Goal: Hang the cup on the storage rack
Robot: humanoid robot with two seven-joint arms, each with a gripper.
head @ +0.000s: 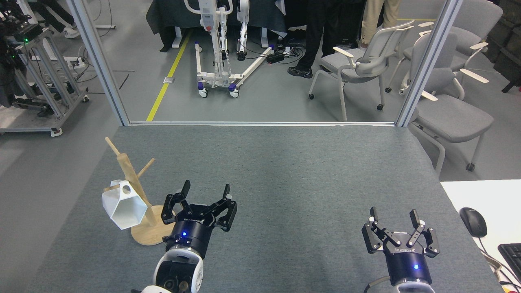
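Note:
The white faceted cup [123,207] hangs by its handle loop from a lower left peg of the storage rack [135,191], its hexagonal mouth facing me. The rack is a light wooden mug tree with a round base [151,234] at the table's left. My left gripper [206,189] is open and empty, just right of the rack's base and apart from the cup. At the front right, my right gripper [393,214] is open too, with nothing between its fingers.
The grey felt table [285,175] ends at a metal rail at the back. A white desk with a black mouse [473,221] and keyboard [512,254] adjoins at the right. Chairs, a wheeled frame and standing people are beyond the table.

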